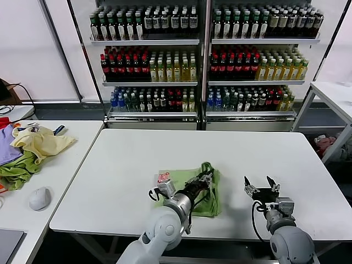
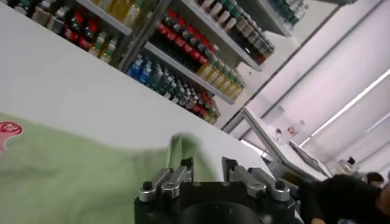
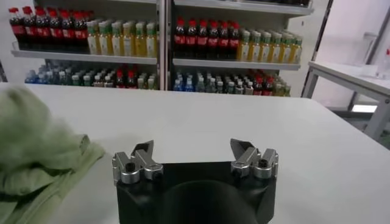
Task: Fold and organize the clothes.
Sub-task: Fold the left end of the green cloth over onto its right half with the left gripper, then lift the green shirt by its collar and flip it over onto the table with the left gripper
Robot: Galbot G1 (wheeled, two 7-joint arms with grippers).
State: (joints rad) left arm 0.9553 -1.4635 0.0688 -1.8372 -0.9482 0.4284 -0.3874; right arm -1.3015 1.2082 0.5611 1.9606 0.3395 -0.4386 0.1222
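While bunched mid-table (image 1: 132, 154), light green T-shirt (image 1: 212, 201) sits right under left gripper (image 1: 206, 177) w/ fingers partly apart over a raised fold, not clamped; right gripper (image 1: 262, 185) wide open just beside cloth's edge, apart.

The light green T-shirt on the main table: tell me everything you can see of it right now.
The light green T-shirt lies folded into a compact, rumpled bundle of soft cotton-looking fabric near the front edge of the white table. A red-and-white print shows at its left end. The left pincer sits directly over it, jaws partly apart, with a fold of cloth standing up just beyond its fingertips; whether it is gripped cannot be told. The right pincer waits open on the T-shirt's right, clear of it.
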